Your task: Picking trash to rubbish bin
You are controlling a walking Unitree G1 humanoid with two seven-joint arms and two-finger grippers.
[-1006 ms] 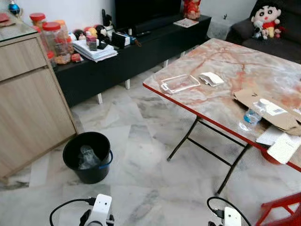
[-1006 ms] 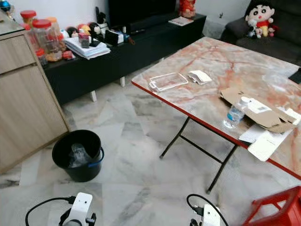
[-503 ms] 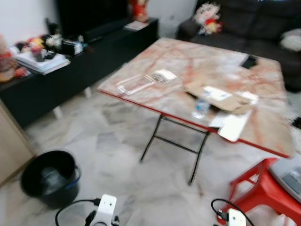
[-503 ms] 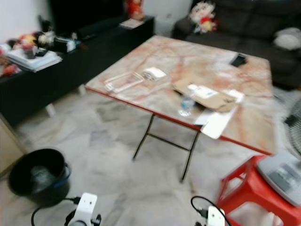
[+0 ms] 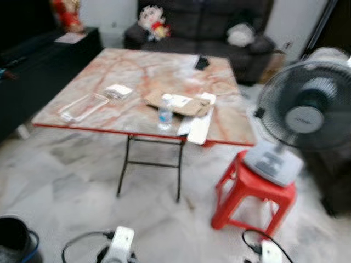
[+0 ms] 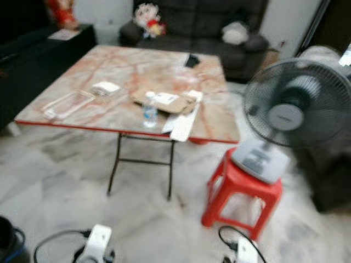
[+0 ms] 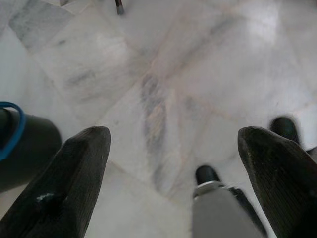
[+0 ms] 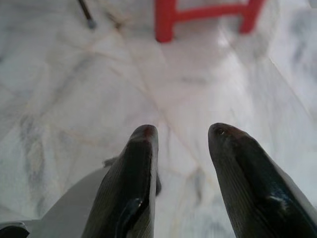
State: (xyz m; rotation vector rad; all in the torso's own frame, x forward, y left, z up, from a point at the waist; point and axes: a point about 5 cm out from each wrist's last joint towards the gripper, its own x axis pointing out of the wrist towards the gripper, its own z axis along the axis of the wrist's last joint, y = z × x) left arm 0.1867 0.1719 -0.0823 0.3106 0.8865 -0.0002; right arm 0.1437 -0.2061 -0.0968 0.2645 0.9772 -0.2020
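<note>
Both arms hang low over the marble floor (image 7: 163, 74), nothing held. Left gripper (image 7: 173, 163): fingers spread wide, empty, pointing at bare tile. Right gripper (image 8: 181, 163): fingers parted with a clear gap, also empty.

Landmark is the folding table (image 5: 137, 118). Nearest the robot, well apart from the table on its left-near side, the black rubbish bin (image 5: 13, 241) sits at the frame corner; its blue handle and dark wall also show in the left wrist view. Whether anything lies in it cannot be told from here.

Just right of the table stands a red stool (image 5: 252, 194) carrying a fan (image 5: 304, 107).

On the table, at its near edge, a clear plastic bottle (image 5: 165, 118) stands upright. Touching or just behind it lies flattened cardboard (image 5: 175, 104), with white papers (image 5: 198, 127) overhanging the near edge beside it. Toward the table's left end: a clear plastic tray (image 5: 83, 107) and a small white packet (image 5: 118, 91) close behind it. At the far edge, a dark phone-like object (image 5: 201, 63). Views are blurred.

Beyond the table, a dark sofa (image 5: 203, 27) with a plush doll (image 5: 153, 22).

Progress judgement: the table trash is all unpicked; the grasp, carry and drop into the bin remain.
</note>
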